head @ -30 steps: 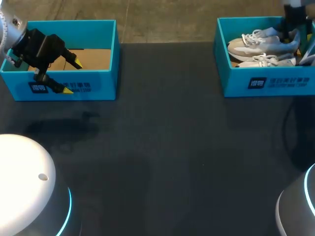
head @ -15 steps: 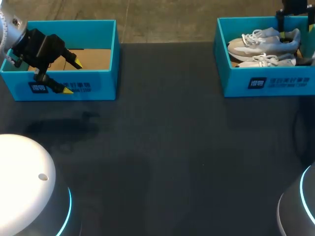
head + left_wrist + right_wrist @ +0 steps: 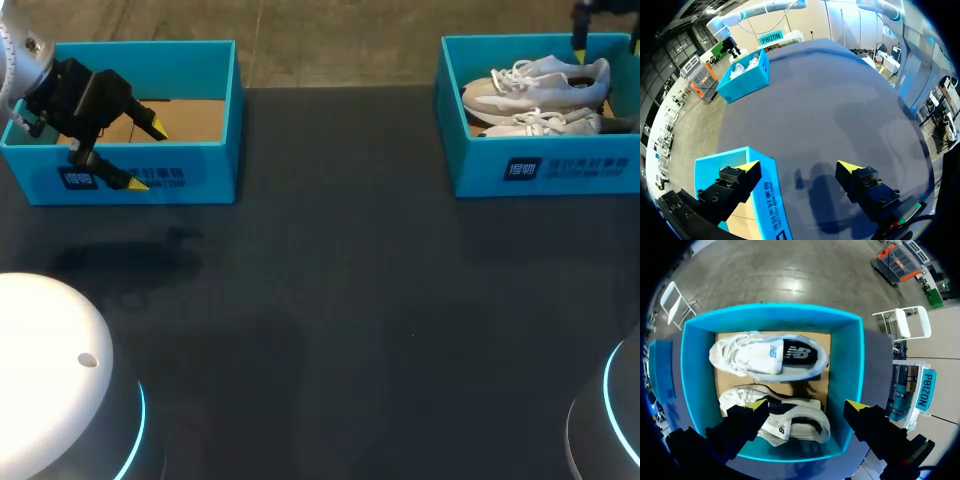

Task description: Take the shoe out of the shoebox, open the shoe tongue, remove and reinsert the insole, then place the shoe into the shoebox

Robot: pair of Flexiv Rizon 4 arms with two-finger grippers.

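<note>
surface: dark table (image 3: 340, 300) | far left: blue box (image 3: 200, 165) | far right: shoebox (image 3: 470, 165)

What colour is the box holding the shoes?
Turquoise blue; the shoebox shows best in the right wrist view.

Lifts right gripper (image 3: 807, 405) up out of shoebox (image 3: 540, 165) at worktop's far right corner, still over the box; uncovers heel ends of both shoes (image 3: 535, 85).

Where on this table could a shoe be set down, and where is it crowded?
Free: the table between the left shoebox and the right shoebox, and everything in front of them. The left shoebox's cardboard floor is bare, but the left gripper straddles its front wall. Crowded: the right shoebox, full with two shoes, right gripper above.
</note>
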